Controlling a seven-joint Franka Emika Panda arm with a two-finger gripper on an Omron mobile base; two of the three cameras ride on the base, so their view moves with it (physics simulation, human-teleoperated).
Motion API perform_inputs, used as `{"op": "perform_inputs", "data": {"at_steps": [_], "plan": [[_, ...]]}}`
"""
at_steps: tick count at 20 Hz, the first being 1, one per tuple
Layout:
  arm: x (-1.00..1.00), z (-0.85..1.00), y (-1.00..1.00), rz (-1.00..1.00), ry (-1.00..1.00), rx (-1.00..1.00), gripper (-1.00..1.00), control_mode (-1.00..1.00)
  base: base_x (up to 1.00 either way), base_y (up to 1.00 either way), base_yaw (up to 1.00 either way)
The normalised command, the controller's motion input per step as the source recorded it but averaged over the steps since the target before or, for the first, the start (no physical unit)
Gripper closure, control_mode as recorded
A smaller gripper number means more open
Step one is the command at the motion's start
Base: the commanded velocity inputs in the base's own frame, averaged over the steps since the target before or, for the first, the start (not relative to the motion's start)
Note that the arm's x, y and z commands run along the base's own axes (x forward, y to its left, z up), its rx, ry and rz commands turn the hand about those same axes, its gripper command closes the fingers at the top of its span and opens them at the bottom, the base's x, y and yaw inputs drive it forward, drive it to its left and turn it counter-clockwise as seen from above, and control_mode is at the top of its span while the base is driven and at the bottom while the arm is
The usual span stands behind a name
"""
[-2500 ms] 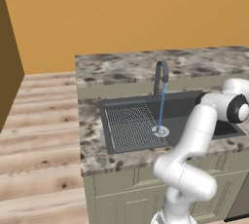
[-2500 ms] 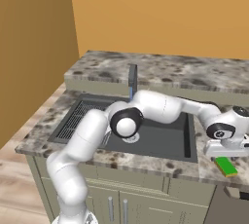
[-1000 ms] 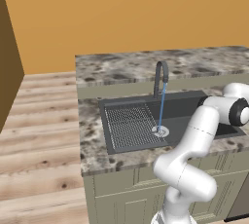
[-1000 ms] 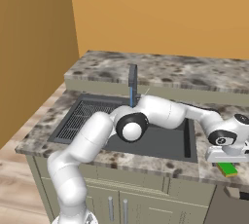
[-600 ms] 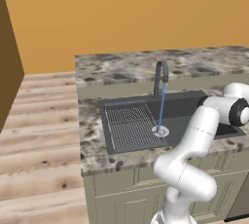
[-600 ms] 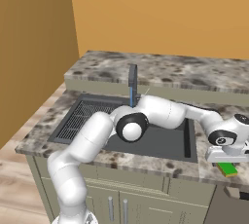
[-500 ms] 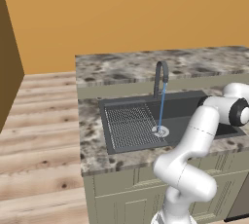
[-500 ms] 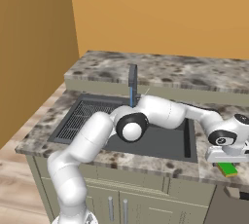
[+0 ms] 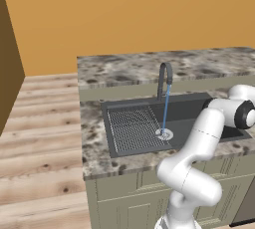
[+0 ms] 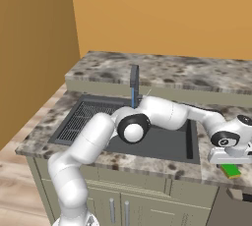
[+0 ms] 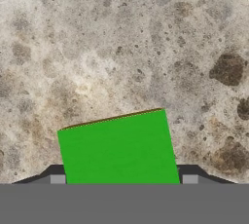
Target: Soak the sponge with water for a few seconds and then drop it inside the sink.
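Green sponge (image 11: 119, 150) sits between the gripper (image 11: 123, 179) fingers, grip unclear; water (image 9: 165, 107) runs.

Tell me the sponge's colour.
Green on top with a yellow edge; the sponge shows best in the hand view.

Kitchen: granite counter (image 9: 94, 133), sink (image 9: 196, 108), faucet (image 9: 164, 76).

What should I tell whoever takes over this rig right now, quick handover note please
Gripper: down over the green sponge on the counter right of the sink, a finger at each side; whether it grips yet is unclear.
Water runs from the faucet onto the drain.
Done: reached the sponge.
Left: secure the grip, lift, hold the sponge under the stream a few seconds, drop it in the sink.
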Motion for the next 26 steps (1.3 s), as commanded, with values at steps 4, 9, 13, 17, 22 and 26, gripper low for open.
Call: {"op": "perform_inputs", "data": {"at_steps": [4,9,13,17,22,26], "plan": [[0.0,0.0,0.01,0.0,-0.01,0.0,1.0,-1.0,0.0,0.0,0.0],[0.14,0.17,0.54,0.0,0.0,0.0,1.0,-1.0,0.0,0.0,0.0],[0.34,0.71,0.59,0.0,0.02,-0.02,1.0,-1.0,0.0,0.0,0.0],[0.2,0.69,0.38,0.0,0.02,-0.01,1.0,-1.0,0.0,0.0,0.0],[0.04,0.22,0.31,0.0,-0.02,0.0,1.0,-1.0,0.0,0.0,0.0],[0.0,0.0,0.42,0.01,-0.08,0.0,1.0,-1.0,0.0,0.0,0.0]]}}
